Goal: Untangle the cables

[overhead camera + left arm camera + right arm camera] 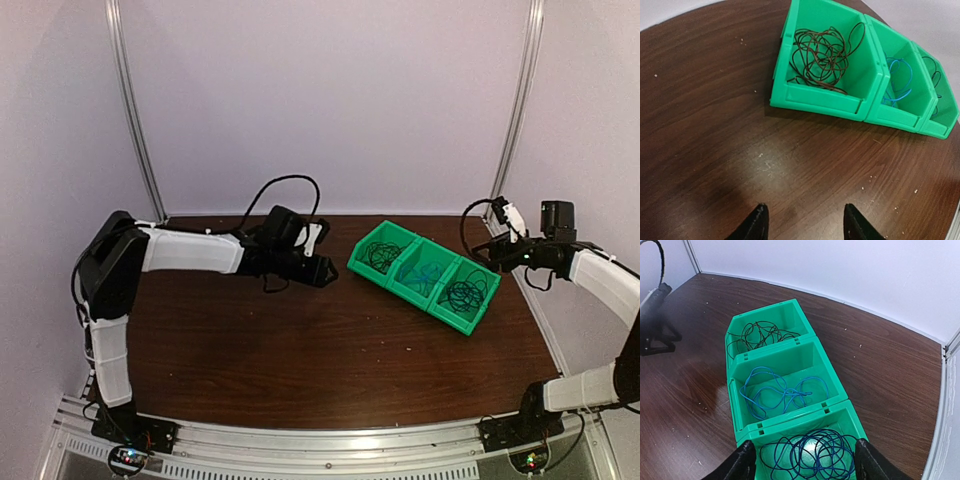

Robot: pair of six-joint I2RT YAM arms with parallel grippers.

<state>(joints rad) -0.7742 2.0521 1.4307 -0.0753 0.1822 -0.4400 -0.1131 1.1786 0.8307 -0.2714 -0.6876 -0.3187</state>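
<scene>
Three joined green bins (352,264) sit at the back right of the brown table. The left bin holds a tangle of dark cables (820,55) (760,332), the middle one a loose bright blue cable (780,392) (897,80), and the right one a tangle of dark blue and black cables (810,457) (465,293). My left gripper (805,222) (325,270) hovers open over bare wood, short of the left bin, with nothing between its fingers. My right gripper (804,460) (498,254) is open, its fingertips on either side of the right bin, above the tangle and holding nothing.
White walls and metal frame posts (135,110) close in the table at the back and sides. The table's right edge (940,405) runs close beside the bins. The left arm's wrist (655,315) shows at the far left of the right wrist view.
</scene>
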